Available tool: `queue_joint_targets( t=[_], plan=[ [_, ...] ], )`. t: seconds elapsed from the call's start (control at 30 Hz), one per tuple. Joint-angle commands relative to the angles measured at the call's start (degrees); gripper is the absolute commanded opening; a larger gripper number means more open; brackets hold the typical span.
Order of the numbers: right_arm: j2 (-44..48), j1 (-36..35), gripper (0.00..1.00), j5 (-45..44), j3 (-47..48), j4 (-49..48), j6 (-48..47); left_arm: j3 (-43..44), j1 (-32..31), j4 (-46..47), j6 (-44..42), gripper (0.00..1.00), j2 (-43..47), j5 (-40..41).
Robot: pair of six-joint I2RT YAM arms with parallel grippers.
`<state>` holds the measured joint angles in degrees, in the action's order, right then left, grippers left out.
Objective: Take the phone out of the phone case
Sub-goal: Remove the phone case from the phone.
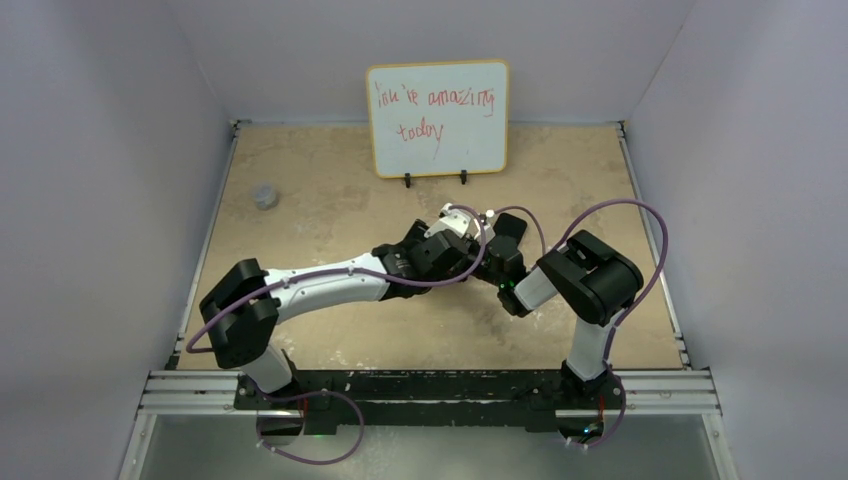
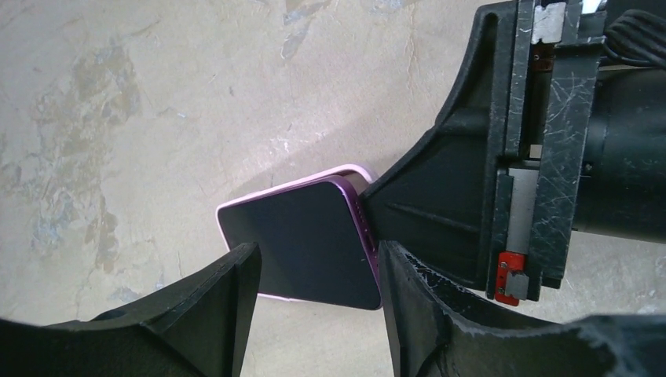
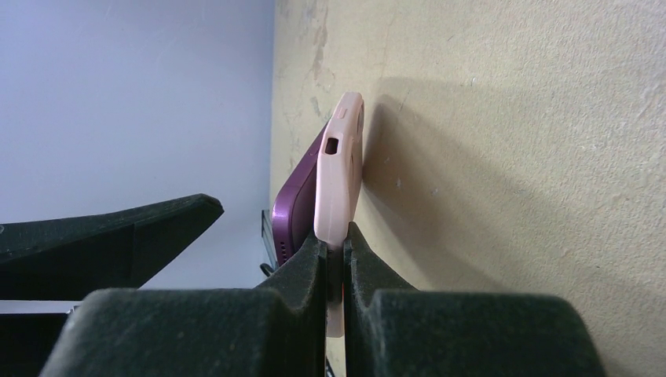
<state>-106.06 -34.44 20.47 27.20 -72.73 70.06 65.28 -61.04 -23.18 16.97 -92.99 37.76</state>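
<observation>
The phone (image 2: 306, 243), dark-screened with a purple frame, stands on edge above the table, partly out of its pale pink phone case (image 2: 349, 171). In the right wrist view the phone (image 3: 294, 204) leans away from the case (image 3: 339, 173) at the near corner. My right gripper (image 3: 334, 239) is shut on the case's thin wall. My left gripper (image 2: 318, 250) is open, with one finger on each side of the phone's lower corner. Its right finger lies against the purple edge. In the top view both grippers (image 1: 470, 240) meet at mid-table, hiding the phone.
A whiteboard (image 1: 437, 118) with red writing stands at the back of the tan table (image 1: 330, 180). A small grey object (image 1: 265, 195) lies at the back left. White walls close in on three sides. The arms' cables loop over the middle.
</observation>
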Motion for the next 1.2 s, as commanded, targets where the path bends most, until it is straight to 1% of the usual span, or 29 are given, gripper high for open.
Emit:
queue_joint_targets(
  t=[0.0,0.17,0.4,0.67,0.77,0.93,1.07,1.17],
  plan=[
    [1.0,-0.1,0.0,0.7,0.9,-5.1,1.0,0.1,0.2,2.0,0.9,0.59,-0.1,-2.6],
    [1.2,-0.1,0.0,0.5,0.9,-5.1,1.1,0.2,0.8,1.5,0.9,0.59,-0.2,-3.6],
    [1.1,-0.1,0.0,0.3,1.1,-5.3,1.1,0.0,2.2,0.6,0.8,0.6,-0.3,-7.2],
    [1.7,-0.1,0.0,1.1,0.9,-6.7,1.8,-0.2,3.0,-0.7,0.4,0.62,-1.7,-8.0],
    [1.7,-0.1,0.0,1.5,0.9,-7.1,2.2,-0.1,3.0,-1.0,0.0,0.63,-1.9,-10.2],
    [2.3,0.0,0.0,1.6,0.8,-6.9,2.3,-1.9,3.4,0.1,0.3,0.66,1.0,-14.4],
    [3.2,0.0,0.0,1.5,0.7,-7.1,1.6,-3.9,3.9,0.8,0.2,0.67,4.8,-14.7],
    [3.5,-0.1,0.0,1.4,0.5,-8.8,2.0,-5.1,4.3,1.0,0.1,0.68,5.9,-15.4]
  ],
)
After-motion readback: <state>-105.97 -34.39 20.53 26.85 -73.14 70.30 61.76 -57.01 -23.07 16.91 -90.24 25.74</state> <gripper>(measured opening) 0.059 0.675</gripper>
